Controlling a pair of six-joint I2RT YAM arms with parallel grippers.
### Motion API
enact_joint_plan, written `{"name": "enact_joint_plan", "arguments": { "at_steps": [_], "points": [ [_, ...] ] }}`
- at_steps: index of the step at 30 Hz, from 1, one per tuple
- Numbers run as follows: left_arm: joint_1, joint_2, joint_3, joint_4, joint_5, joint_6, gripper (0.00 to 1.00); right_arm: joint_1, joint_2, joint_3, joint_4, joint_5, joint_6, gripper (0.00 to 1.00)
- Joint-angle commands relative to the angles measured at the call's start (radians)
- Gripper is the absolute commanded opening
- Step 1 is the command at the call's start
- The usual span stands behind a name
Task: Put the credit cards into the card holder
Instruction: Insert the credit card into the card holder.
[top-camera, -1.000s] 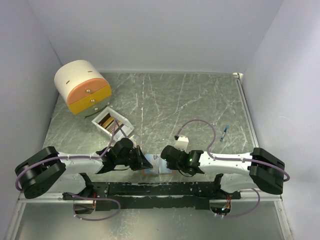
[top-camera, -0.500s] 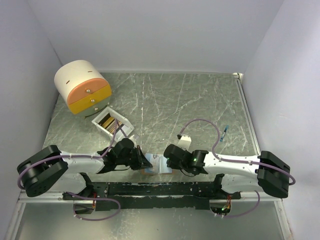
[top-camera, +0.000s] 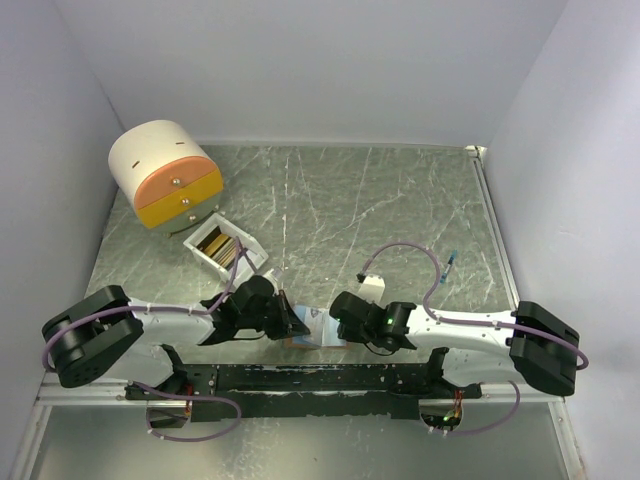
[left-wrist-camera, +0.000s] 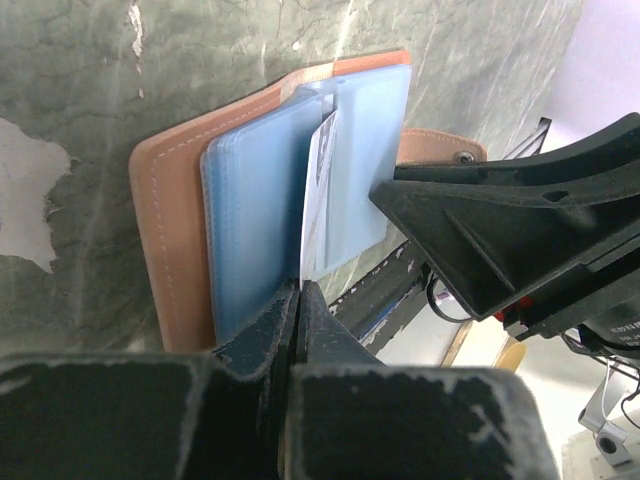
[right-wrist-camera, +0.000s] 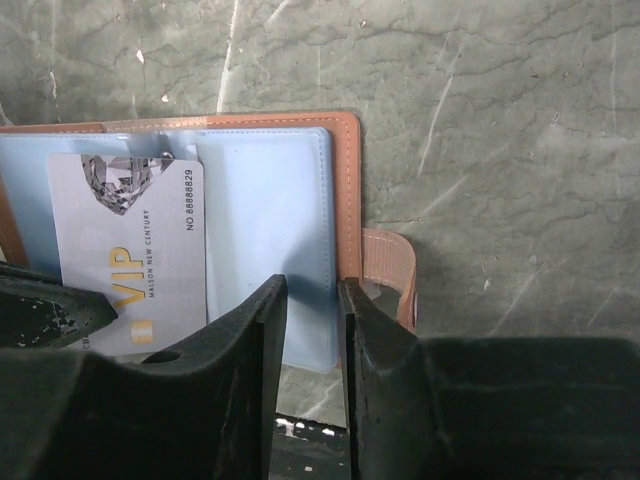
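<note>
Right arm's pulled back a touch toward the lower right of the top view since the earlier shot, jaws eased apart a bit; left arm's shoulder has crept up; holder hasn't budged.

Near edge first: card holder (top-camera: 315, 333) lies open btwn the two wrists, low centre of the top view. It's salmon-brown w/ a stitched rim and glossy pale blue sleeves inside. Left gripper (left-wrist-camera: 298, 290) is clamped tight on the near end of the pale VIP card (left-wrist-camera: 322, 200), a thin, stiff plastic rectangle. From its own cam the card stands almost edge-on, long axis running straight away from the jaws, up the frame, across the blue sleeve. Right cam shows it over the left-hand sleeve, far end seemingly under clear film; how deep, can't tell. So the pocket lies dead ahead of the left jaws along the card's length. Prob. just a push along that axis, left arm being the one on it.

Right gripper (right-wrist-camera: 310, 287) sits at the holder's right-hand page, jaws part open w/ a narrow gap, nothing seen pinched. Snap tab (right-wrist-camera: 390, 270) is just right of it.

Further out, left of centre in the top view: white box (top-camera: 256, 260) w/ spare cards (top-camera: 215, 243) stacked on edge. Behind it, upper left, a rounded cream-and-orange drawer unit (top-camera: 165, 175). Table (top-camera: 400, 200) is scuffed grey-green sheet
</note>
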Motion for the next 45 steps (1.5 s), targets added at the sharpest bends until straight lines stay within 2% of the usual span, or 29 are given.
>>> {"name": "enact_joint_plan", "arguments": {
  "at_steps": [1, 6, 17, 28, 30, 33, 37, 45],
  "points": [
    [-0.019, 0.015, 0.040, -0.059, -0.047, -0.009, 0.07, -0.005, 0.025, -0.029, 0.041, -0.028, 0.020, 0.27],
    [-0.032, 0.045, 0.050, -0.045, -0.045, -0.023, 0.07, -0.004, 0.028, -0.038, 0.069, -0.052, 0.023, 0.26],
    [-0.036, 0.017, 0.071, -0.164, -0.141, -0.023, 0.07, -0.004, 0.026, -0.037, 0.094, -0.078, 0.022, 0.25],
    [-0.059, 0.043, 0.064, -0.124, -0.125, -0.044, 0.07, -0.004, 0.024, -0.062, 0.145, -0.111, 0.042, 0.25],
    [-0.064, 0.038, 0.092, -0.171, -0.129, -0.025, 0.14, -0.005, 0.024, -0.060, 0.141, -0.107, 0.042, 0.25],
    [-0.073, 0.008, 0.123, -0.262, -0.172, 0.004, 0.30, -0.005, 0.021, -0.050, 0.126, -0.103, 0.039, 0.25],
    [-0.073, -0.027, 0.142, -0.326, -0.212, 0.029, 0.44, -0.004, 0.008, -0.044, 0.111, -0.093, 0.037, 0.25],
    [-0.074, -0.056, 0.157, -0.374, -0.258, 0.059, 0.45, -0.009, -0.022, -0.033, 0.095, -0.073, 0.015, 0.25]
  ]
}}
